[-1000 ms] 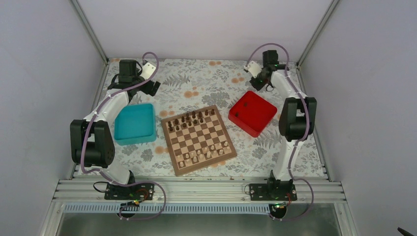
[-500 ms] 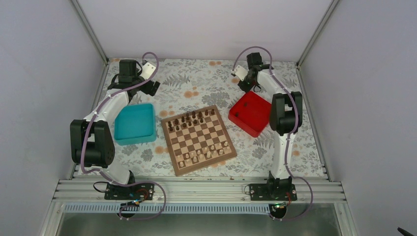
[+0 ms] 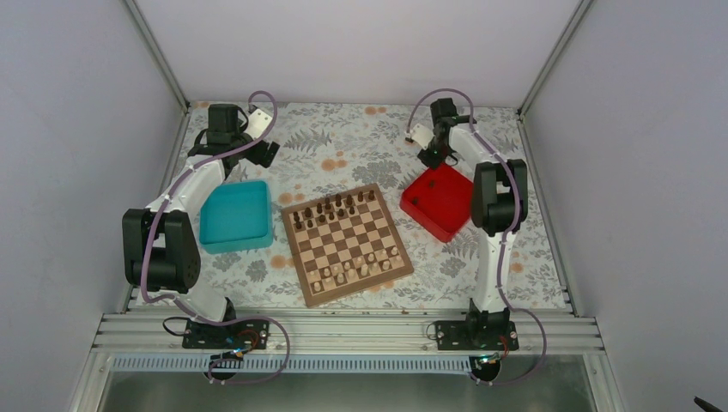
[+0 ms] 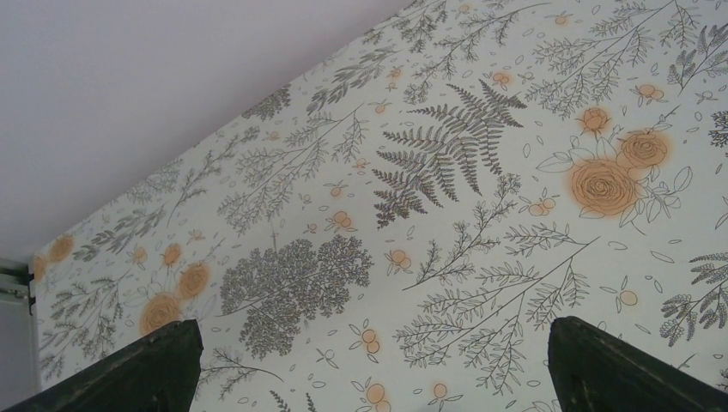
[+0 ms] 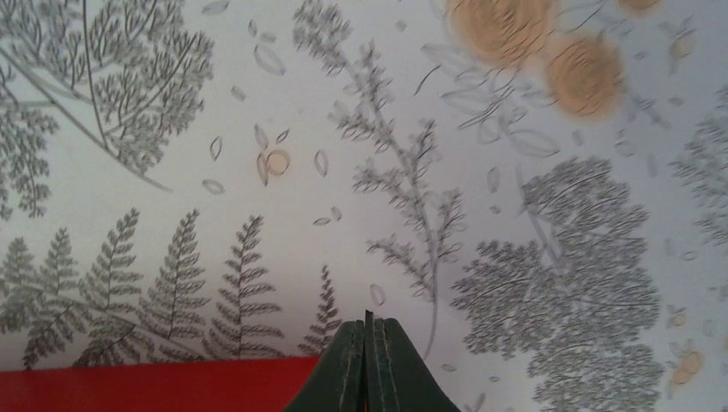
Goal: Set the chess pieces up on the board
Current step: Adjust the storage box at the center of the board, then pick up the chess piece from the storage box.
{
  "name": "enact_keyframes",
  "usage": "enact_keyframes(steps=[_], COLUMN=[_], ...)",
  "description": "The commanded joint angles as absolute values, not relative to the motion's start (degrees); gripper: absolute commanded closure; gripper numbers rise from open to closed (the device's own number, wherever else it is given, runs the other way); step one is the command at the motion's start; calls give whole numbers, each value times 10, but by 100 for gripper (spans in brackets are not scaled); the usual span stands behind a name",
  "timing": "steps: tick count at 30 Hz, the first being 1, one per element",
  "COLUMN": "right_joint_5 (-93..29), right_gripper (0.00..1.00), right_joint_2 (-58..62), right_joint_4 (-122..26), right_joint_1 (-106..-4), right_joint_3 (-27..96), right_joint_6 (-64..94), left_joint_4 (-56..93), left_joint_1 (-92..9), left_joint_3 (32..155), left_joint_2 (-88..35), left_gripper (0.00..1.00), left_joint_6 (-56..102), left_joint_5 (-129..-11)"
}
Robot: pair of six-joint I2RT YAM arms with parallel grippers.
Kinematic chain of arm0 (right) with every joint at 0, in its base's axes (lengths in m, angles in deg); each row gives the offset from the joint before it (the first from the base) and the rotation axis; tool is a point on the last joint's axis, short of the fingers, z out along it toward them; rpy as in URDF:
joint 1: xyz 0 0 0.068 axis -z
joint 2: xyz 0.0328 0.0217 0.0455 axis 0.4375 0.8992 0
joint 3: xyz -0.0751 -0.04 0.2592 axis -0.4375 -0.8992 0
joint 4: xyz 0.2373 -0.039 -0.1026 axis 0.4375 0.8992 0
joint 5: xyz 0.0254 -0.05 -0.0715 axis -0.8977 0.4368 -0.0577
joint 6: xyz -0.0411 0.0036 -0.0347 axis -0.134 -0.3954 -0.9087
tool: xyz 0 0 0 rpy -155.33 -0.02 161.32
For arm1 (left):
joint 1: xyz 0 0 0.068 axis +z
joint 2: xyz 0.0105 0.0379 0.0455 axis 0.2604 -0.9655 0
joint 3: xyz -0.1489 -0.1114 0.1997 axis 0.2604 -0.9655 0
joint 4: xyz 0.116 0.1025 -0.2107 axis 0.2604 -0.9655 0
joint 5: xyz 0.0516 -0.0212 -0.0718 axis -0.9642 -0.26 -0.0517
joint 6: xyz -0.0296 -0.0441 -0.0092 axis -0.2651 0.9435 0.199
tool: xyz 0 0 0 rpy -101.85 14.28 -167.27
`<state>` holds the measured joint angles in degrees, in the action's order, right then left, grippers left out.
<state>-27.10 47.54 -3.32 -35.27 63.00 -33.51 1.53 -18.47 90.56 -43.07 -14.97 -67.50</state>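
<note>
One board (image 3: 347, 243) is seen at the middle of the bench (image 3: 360, 142), turned a little askew. Two trays are counted: a teal tray (image 3: 234, 215) just beside the board toward the left edge and a red tray (image 3: 439, 199) just beside it toward the right edge. Two arms are counted.

The dark chess pieces (image 3: 335, 209) are lined up in two rows along the board's far side, and the pale pieces (image 3: 356, 270) are ranged along its near side. All of them are far too small from above for an exact count or for types to be told. Two small dark things lie in the red tray, and the teal tray looks empty.

The left arm is folded at the elbow by the left edge and stretched toward the far left corner. The left gripper (image 3: 266, 154) is held over bare flowered cloth beyond the teal tray. In the wrist view only the tips of its fingers (image 4: 129, 369) are caught at the bottom corners, spread wide apart with nothing between them.

The right arm is raised at the elbow over the red tray's right side. The right gripper (image 3: 427, 159) is poised just past that tray's far corner, pressed fully together, and nothing is seen pinched in it. Only a strip of red is shown there, cut off by the frame.
</note>
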Motion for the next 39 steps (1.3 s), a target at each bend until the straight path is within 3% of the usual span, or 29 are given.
enact_keyframes(steps=[1,9,20,27,33,39], right_joint_5=[-248,-174,-170,-247,-270,-319], right_gripper=[96,96,95,74,64,60], right_joint_2=[479,442,265,180,116,86], right_joint_4=[-13,-23,-29,22,43,50], right_joint_1=[-352,-333,-290,-288,-279,-269], right_joint_3=[600,525,388,387,329,261], right_joint_6=[-348,-336,-322,-311,-290,-284], left_joint_4=[21,18,12,9,12,13], left_joint_1=[-187,-187,-189,-192,-192,-192], left_joint_3=[914,918,927,929,926,927], left_joint_2=[-421,-426,-446,-443,-440,-442], left_gripper=[0,0,0,0,0,0], left_joint_6=[-156,-156,-156,-157,-156,-155], left_joint_5=[-666,-666,-669,-675,-670,-666])
